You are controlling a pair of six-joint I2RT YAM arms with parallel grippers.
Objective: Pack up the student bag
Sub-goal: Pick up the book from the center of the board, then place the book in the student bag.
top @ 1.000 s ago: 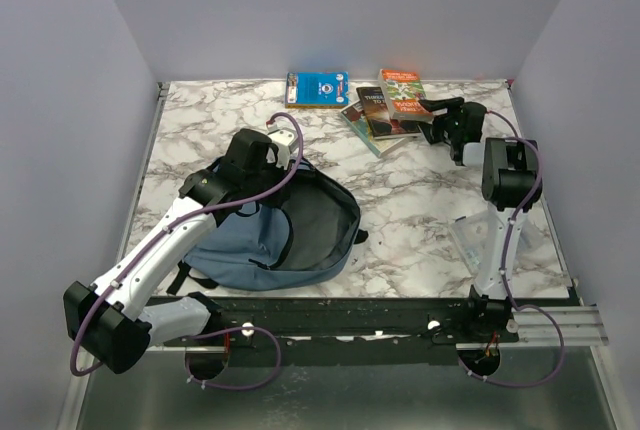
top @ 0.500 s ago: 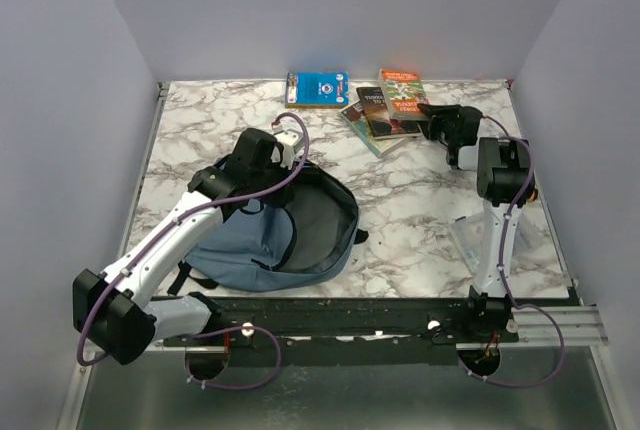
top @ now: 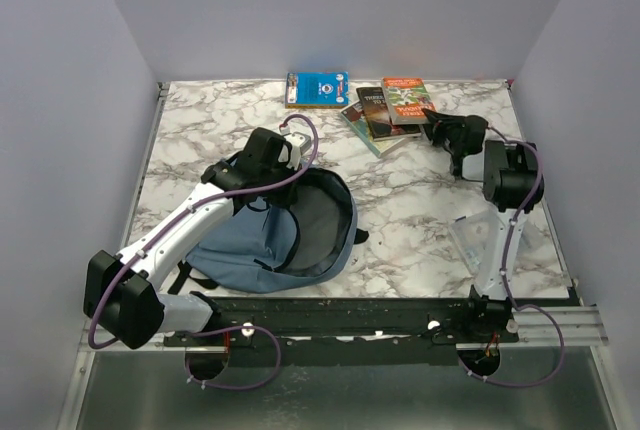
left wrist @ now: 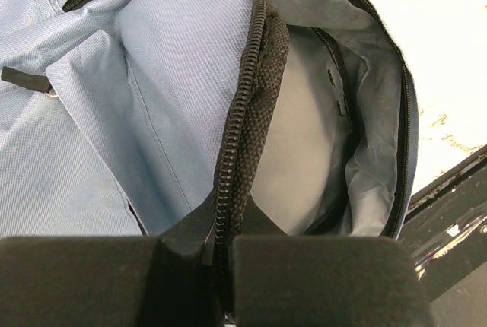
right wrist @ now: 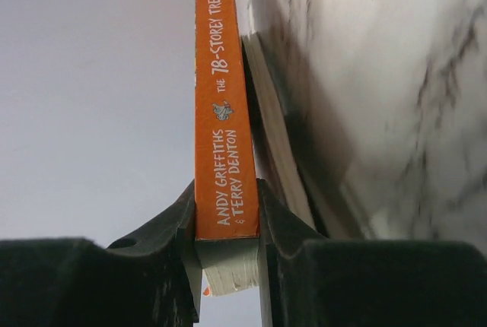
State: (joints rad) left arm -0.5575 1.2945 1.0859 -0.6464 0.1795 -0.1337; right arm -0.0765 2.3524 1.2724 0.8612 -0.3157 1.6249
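The student bag (top: 240,245) is a dusty-blue backpack lying at the near left with its main compartment gaping. My left gripper (top: 272,155) is shut on the black zipper rim of that opening at the bag's far edge. In the left wrist view the zipper edge (left wrist: 247,114) runs up from between the left gripper (left wrist: 221,239), with the pale lining beside it. My right gripper (top: 437,122) is shut on the near end of an orange book (top: 405,95) at the far right. Its orange spine (right wrist: 221,99) stands clamped in the right gripper (right wrist: 227,224).
A dark book (top: 378,110) lies on another book (top: 362,128) left of the orange one, and a blue book (top: 317,88) sits by the back wall. A clear plastic piece (top: 472,240) lies near the right arm's base. Walls enclose the marble table (top: 420,200).
My right gripper has shut on the orange book, which has shifted slightly at the back. The left arm has swung a little to the right, still holding the bag's rim.
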